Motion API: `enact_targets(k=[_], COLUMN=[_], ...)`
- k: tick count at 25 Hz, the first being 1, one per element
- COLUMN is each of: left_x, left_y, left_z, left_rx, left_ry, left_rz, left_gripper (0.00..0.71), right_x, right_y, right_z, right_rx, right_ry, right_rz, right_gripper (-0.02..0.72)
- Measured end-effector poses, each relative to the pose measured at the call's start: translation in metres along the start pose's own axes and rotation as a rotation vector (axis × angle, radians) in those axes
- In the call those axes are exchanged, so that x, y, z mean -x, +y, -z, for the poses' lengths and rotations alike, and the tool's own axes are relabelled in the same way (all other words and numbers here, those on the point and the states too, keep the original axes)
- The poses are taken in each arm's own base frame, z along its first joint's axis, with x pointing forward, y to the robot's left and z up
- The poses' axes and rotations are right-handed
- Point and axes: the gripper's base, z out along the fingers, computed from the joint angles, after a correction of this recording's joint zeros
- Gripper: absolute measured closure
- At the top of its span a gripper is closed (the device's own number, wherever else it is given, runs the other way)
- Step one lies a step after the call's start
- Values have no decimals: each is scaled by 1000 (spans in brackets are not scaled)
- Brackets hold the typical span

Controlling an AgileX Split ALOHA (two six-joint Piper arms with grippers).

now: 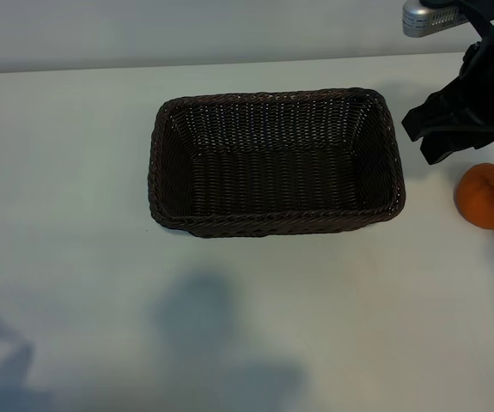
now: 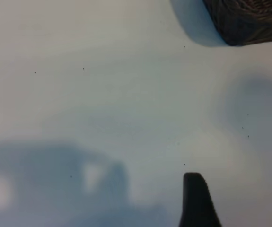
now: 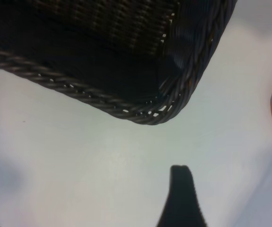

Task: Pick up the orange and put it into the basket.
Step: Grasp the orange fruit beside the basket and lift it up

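The worktop (image 1: 66, 283) carries the basket (image 1: 277, 163) at centre, empty. I see the right gripper (image 1: 440, 137) hanging between the basket's right end and the orange (image 1: 488, 196), its fingers (image 3: 180, 198) released and grasping nothing. The orange rests on the worktop just beside the gripper, clear of the basket. To grasp well, I would centre the fingers over the fruit's widest part, descend, then clench gently. The left gripper (image 2: 240, 203) idles over bare worktop, fingers released.
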Motion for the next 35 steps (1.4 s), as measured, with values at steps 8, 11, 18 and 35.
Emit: enact_targets(k=[8,11,18,35], left_x=[-13,-14,-14,-17], left_y=[-6,-6,-4,17], left_z=[13,13,13,14], left_rx=[13,13,32,258], left_ry=[-114,-116,-112,-105], left_rz=[-30,-31,-36,156], left_gripper=[262,262,262,262], right_x=[0,0,0,1], right_y=[0,0,0,0], right_z=[0,0,0,0], right_rx=[1,1,2,1], right_ry=[-1,-1,-2,-10], right_rz=[1,1,0,3], right_gripper=[201,201,201,201])
